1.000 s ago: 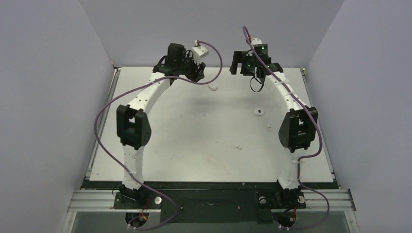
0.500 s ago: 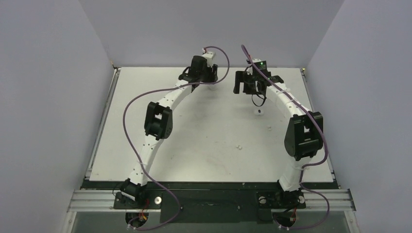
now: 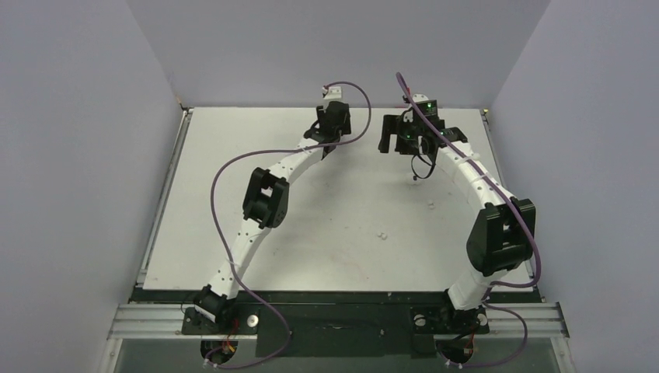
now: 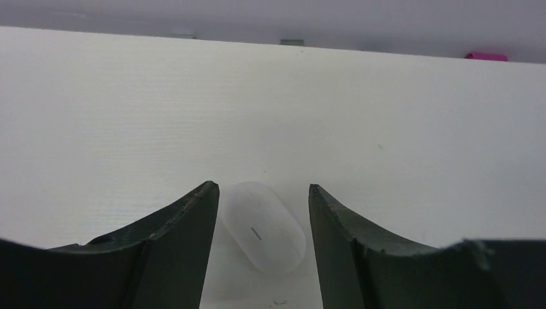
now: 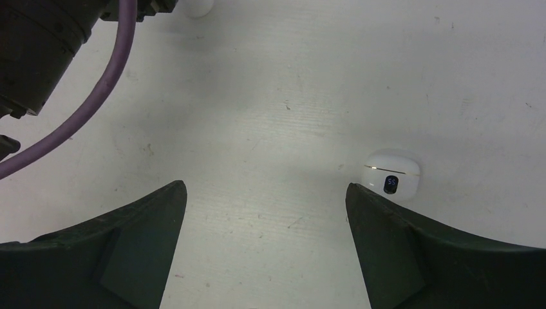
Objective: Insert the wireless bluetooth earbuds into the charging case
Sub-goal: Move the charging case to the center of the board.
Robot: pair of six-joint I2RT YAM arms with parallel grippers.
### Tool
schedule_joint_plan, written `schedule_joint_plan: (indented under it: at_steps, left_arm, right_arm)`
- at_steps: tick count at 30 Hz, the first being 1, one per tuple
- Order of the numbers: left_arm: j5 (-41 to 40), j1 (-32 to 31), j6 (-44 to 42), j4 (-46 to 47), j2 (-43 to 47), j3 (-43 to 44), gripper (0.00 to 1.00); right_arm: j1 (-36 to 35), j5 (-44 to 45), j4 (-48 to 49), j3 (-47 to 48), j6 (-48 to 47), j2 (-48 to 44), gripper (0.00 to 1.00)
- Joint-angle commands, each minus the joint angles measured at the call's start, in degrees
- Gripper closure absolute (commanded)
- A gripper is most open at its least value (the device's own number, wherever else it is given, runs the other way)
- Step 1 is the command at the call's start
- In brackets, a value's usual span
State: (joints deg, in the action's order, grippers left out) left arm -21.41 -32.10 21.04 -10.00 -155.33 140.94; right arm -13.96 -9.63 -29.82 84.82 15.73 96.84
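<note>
The left tool [image 4: 261, 188] is open and low over the worktop [image 4: 129, 116]. Its jaws stand either side of a white rounded pebble [image 4: 261, 225] without touching it, presumably lined up to close on it. Whether that pebble is an earbud or a second case is hard to tell. The right tool [image 5: 264, 188] is also open and empty. The charging case [image 5: 391, 172] sits lid shut just outside its gap, so a grasp would need re-centring. Two tiny earbuds [image 3: 430, 205] lie loose nearer the bases.
</note>
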Motion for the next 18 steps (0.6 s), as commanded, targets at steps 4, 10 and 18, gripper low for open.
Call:
schedule_joint_plan:
  at_steps: [4, 10, 18]
  left_arm:
    - [-8.66, 0.03, 12.69, -5.74, 0.15, 4.27, 0.48]
    - [1.73, 0.72, 18.0, -11.33, -4.01, 10.08, 0.49]
    - [4.05, 2.68, 27.54, -16.07, -2.73, 5.34, 0.52]
  right_arm:
    - [-0.37, 1.44, -0.81, -0.25, -0.34, -3.94, 0.11]
    - [-0.37, 2.59, -2.18, -1.97, -1.67, -5.99, 0.1]
    - [-0.37, 3.8, -3.7, -3.22, -2.62, -8.51, 0.1]
